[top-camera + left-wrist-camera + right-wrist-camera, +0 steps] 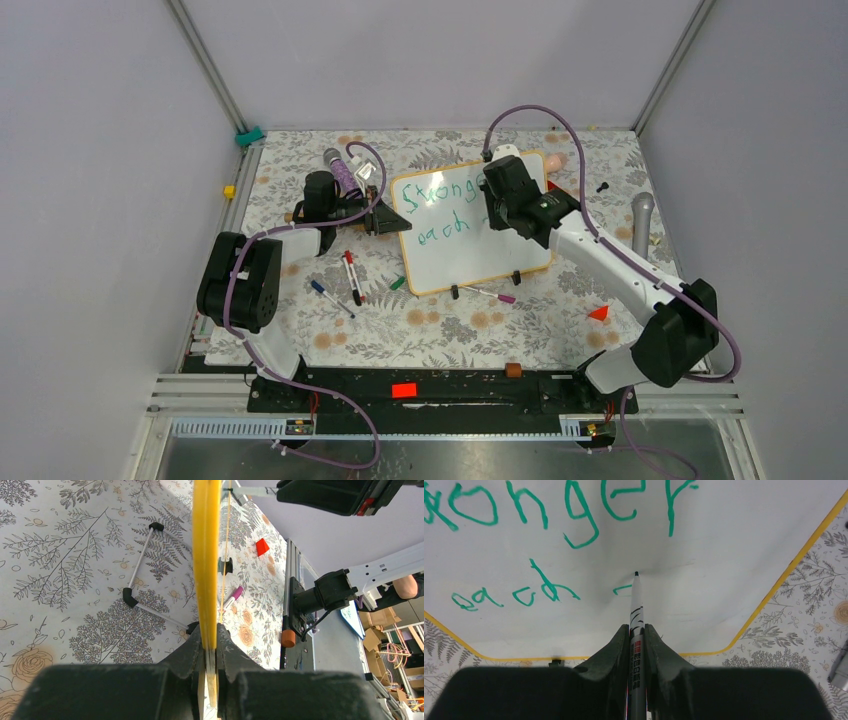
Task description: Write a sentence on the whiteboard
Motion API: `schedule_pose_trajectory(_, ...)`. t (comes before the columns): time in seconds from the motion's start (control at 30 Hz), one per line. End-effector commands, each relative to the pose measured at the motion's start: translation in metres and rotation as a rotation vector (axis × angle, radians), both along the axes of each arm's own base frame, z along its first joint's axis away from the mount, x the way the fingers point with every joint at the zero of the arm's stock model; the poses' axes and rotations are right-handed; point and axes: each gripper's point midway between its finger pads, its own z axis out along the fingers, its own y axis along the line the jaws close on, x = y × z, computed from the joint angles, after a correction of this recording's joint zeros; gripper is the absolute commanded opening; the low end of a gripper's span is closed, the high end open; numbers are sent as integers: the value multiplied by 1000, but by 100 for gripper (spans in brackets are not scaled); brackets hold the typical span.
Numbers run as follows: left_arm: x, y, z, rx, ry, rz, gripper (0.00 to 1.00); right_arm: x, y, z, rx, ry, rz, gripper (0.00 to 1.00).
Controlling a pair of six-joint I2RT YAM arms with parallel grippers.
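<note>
The whiteboard (470, 262) stands tilted on the floral mat, framed in orange-yellow. Green letters (437, 194) read "Stronger" with "each" (514, 596) below; a short new green stroke (620, 588) sits right of "each". My left gripper (378, 221) is shut on the board's left edge, seen edge-on as a yellow strip (206, 555) in the left wrist view. My right gripper (637, 632) is shut on a white marker (636, 615); its tip touches the board beside the new stroke. In the top view the right gripper (497, 212) covers the end of the top line.
Several loose markers (351, 276) lie left of the board, a green cap (398, 284) and a pink marker (497, 296) near its feet. A red triangle (599, 313) lies to the right, a grey microphone-like object (642, 222) at far right.
</note>
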Motion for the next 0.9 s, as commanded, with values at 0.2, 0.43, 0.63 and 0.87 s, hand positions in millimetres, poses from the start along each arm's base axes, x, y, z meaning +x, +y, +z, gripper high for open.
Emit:
schedule_pose_trajectory(0.2, -10, -6, -15, 41, -21, -35, 0, 27, 2, 30, 29, -83, -33, 0)
schedule_pose_trajectory(0.43, -10, -6, -15, 42, -21, -35, 0, 9, -3, 9, 29, -26, -20, 0)
schedule_pose_trajectory(0.63, -11, -7, -15, 42, -20, -36, 0, -3, -4, -1, 38, 8, -7, 0)
schedule_pose_trajectory(0.87, -11, -7, -15, 43, -20, -35, 0, -10, -10, -11, 17, 31, -16, 0)
